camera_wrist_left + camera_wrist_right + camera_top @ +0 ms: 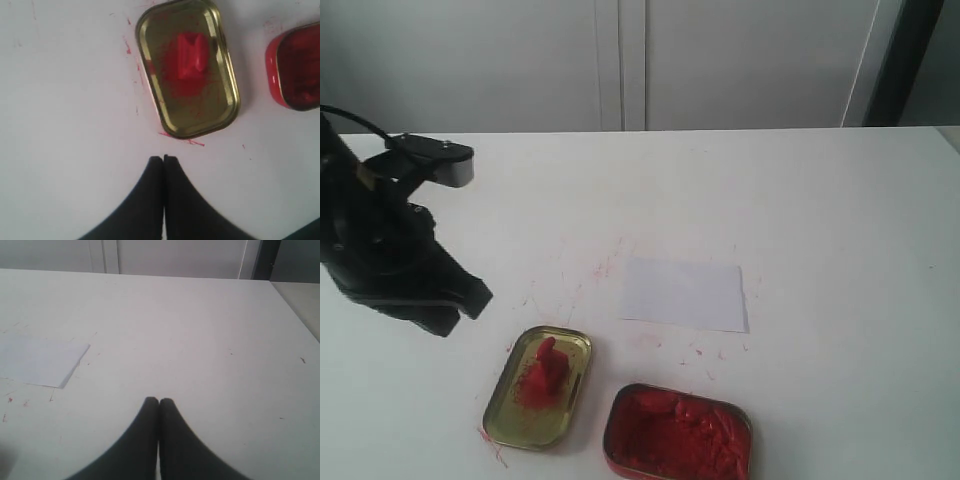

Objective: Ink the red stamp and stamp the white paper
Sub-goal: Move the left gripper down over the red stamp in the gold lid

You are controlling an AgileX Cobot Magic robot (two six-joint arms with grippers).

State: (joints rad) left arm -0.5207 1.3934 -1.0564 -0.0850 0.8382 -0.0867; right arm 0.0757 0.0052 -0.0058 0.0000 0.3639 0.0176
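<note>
The red stamp is kept in the gold tin, just beside the red-paste tin, so inking is judged a short move, and the white paper is laid flat nearby. Both the left gripper and the right gripper are held pressed together, empty.

White table: white paper lies flat near the middle. Gold tin and red-paste tin sit just beside each other toward the camera-side edge. Red flecks mark the surface.
</note>
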